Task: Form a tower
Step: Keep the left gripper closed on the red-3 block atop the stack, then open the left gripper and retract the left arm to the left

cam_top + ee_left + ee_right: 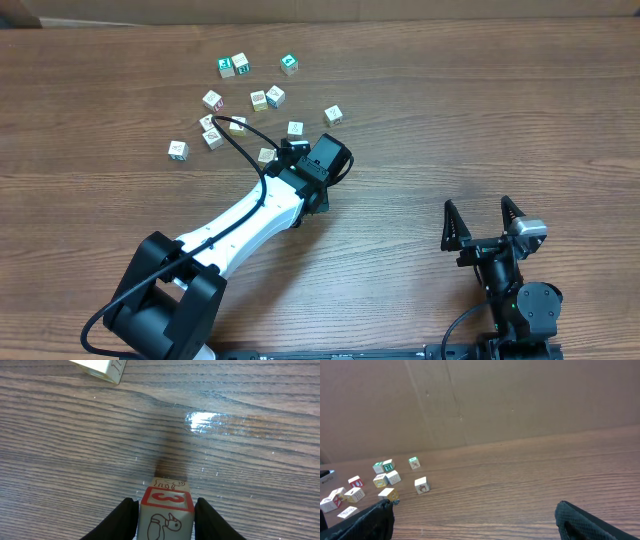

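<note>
Gripping a small pale wooden cube in the left claw, black fingers pressed on two opposite sides, low over glossy brown wood-grain tabletop. Square and crisp-edged, printed with a red-framed 3 and a duck outline. Not yet stacked into any tower: lying singly at the far left, about a dozen loose cubes of the same kind, a few touching, just beyond the left claw. Holding the right claw spread wide, empty, at the near right, well apart from them. Broad bare wood between; plain cardboard wall along the far edge.
</note>
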